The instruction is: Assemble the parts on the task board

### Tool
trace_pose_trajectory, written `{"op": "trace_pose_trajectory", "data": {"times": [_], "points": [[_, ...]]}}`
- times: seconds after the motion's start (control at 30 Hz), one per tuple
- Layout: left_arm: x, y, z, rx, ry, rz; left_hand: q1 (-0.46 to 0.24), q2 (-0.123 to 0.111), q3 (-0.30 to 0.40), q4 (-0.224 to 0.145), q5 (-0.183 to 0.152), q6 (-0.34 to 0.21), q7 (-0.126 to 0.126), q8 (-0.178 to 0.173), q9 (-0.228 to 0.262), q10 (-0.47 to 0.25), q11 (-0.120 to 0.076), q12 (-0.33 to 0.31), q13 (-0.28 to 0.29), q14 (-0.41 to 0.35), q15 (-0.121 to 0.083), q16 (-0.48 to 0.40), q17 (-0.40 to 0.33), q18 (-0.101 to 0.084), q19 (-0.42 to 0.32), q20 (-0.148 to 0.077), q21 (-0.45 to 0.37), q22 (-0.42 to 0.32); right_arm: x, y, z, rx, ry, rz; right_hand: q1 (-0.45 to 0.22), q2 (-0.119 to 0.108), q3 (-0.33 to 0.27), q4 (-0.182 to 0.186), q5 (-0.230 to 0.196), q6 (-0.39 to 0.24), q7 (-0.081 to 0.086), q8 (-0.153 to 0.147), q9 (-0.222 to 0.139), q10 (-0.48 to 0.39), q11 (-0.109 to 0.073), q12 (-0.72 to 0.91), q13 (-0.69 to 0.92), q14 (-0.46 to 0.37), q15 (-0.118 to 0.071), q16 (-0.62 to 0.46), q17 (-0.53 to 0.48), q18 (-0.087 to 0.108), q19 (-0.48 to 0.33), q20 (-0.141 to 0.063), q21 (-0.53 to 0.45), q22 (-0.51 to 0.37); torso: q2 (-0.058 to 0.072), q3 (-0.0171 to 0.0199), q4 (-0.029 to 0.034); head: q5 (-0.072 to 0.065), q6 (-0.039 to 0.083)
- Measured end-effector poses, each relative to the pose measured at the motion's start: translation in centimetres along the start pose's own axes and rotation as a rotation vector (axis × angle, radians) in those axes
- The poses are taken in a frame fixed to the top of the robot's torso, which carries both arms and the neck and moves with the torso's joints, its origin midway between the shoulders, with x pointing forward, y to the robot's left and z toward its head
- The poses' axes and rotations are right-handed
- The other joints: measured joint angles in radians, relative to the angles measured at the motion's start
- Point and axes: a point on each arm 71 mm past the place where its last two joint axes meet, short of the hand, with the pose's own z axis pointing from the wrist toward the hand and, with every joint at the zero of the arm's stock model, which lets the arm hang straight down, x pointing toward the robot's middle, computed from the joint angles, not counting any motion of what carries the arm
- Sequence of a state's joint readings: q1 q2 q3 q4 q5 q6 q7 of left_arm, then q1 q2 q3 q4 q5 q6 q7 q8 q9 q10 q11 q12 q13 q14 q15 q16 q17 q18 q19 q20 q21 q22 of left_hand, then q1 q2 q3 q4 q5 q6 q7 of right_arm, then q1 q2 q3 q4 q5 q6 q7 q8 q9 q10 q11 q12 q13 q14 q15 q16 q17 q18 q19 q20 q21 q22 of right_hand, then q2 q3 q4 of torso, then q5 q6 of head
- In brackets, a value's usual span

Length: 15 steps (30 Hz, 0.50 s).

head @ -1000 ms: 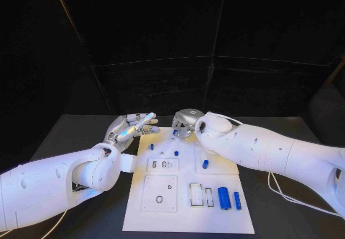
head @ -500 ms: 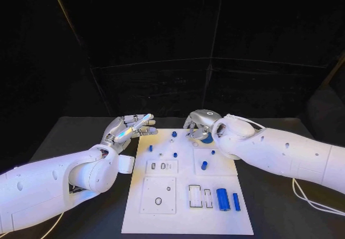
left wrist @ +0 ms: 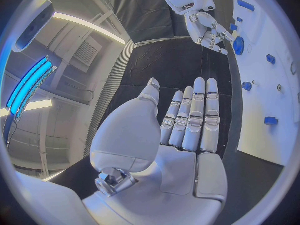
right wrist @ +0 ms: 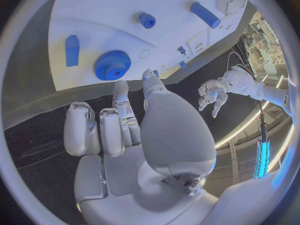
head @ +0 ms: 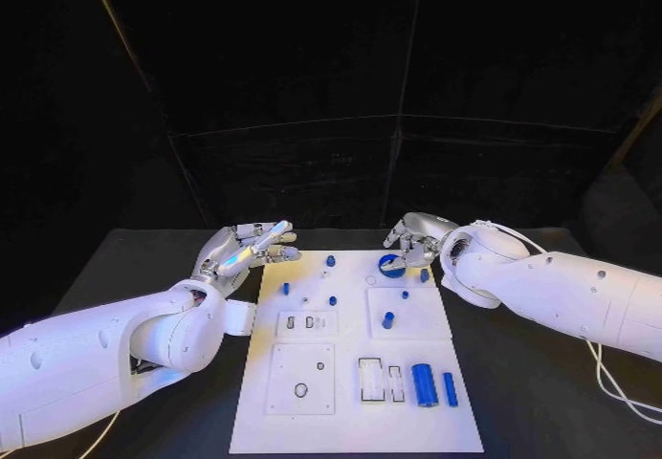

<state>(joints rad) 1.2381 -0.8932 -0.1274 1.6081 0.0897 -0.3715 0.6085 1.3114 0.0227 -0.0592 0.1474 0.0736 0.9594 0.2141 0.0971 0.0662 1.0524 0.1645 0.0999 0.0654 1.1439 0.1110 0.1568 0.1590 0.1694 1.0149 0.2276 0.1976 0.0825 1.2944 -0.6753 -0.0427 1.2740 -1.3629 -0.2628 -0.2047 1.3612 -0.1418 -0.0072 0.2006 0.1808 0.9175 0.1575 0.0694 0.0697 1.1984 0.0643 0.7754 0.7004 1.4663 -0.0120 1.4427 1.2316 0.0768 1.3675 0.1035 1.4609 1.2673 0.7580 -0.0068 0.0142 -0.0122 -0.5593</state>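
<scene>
Right hand (right wrist: 134, 130) empty, fingers apart, beside blue gear (right wrist: 112, 65) on task board (right wrist: 112, 15).

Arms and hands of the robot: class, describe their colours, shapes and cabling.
Both arms are smooth, rounded white shells. The left hand and right hand are silver metal with segmented fingers and pale pads. A thin white cable loops along the right arm.

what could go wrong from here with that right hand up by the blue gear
The right hand hovers by the blue gear at the task board's far edge; a sloppy grasp might push the gear off the board. Its fingers could also bump the small blue part beside the gear. The left hand is open beside the board, so it cannot steady anything.
</scene>
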Motion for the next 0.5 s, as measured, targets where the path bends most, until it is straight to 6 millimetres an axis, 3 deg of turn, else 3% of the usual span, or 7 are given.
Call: {"op": "trace_pose_trajectory", "data": {"times": [0.27, 0.5], "points": [[-0.04, 0.05, 0.09, 0.0, 0.0, 0.001, 0.0, 0.0, 0.0, 0.0, 0.0, 0.0, 0.0, 0.0, 0.0, 0.0, 0.0, 0.0, 0.0, 0.0, 0.0, 0.0, 0.0, 0.0, 0.0, 0.0, 0.0, 0.0, 0.25, -0.73, 0.33, 0.046, 0.039, 0.01, 0.036, 0.007, -0.001, 0.017, 0.0, -0.01, 0.004, 0.0, 0.0, 0.006, 0.006, 0.1, 0.109, -0.001, 0.001, 0.015, 0.037, 0.0, 0.007, 0.0, 0.006, 0.009, 0.001, -0.0008, 0.0001, 0.001, -0.005], [-0.05, 0.08, 0.14, 0.0, 0.0, 0.001, 0.0, 0.0, 0.0, 0.0, 0.0, 0.0, 0.0, 0.0, 0.0, 0.0, 0.0, 0.0, 0.0, 0.0, 0.0, 0.0, 0.0, 0.0, 0.0, 0.0, 0.0, 0.0, 0.4, -1.15, 0.54, 0.068, 0.067, -0.003, 0.071, 0.024, 0.01, 0.006, 0.002, -0.01, 0.004, 0.003, 0.001, 0.013, 0.005, 0.151, 0.164, -0.001, 0.001, 0.024, 0.057, 0.0, 0.011, 0.004, 0.01, 0.019, 0.0, -0.0014, 0.0001, 0.002, -0.009]]}}
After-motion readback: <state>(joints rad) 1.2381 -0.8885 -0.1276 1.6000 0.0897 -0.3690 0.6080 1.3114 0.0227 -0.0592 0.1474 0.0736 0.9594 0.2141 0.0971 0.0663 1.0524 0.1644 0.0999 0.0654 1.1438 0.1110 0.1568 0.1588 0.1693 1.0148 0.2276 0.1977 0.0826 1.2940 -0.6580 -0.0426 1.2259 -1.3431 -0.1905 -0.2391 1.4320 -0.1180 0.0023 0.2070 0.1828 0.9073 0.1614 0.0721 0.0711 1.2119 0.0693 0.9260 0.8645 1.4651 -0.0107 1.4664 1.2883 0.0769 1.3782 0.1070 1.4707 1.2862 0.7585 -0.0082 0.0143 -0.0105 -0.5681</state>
